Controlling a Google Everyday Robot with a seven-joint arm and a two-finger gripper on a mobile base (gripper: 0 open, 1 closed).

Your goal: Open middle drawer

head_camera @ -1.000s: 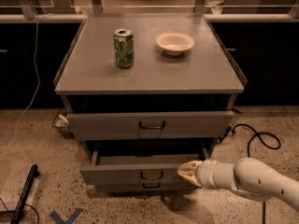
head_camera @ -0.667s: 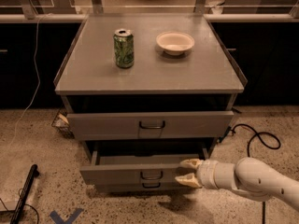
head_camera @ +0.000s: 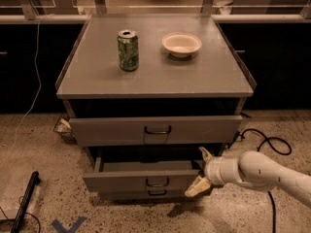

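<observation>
Grey middle drawer [head_camera: 126,181] partly out, wide-spread pincer [head_camera: 199,172] at its front's right end

The white arm [head_camera: 265,173] reaches in from the right, low down and almost flat. At its end the gripper [head_camera: 196,173] points left, its two fingers [head_camera: 193,189] spread wide apart.
</observation>
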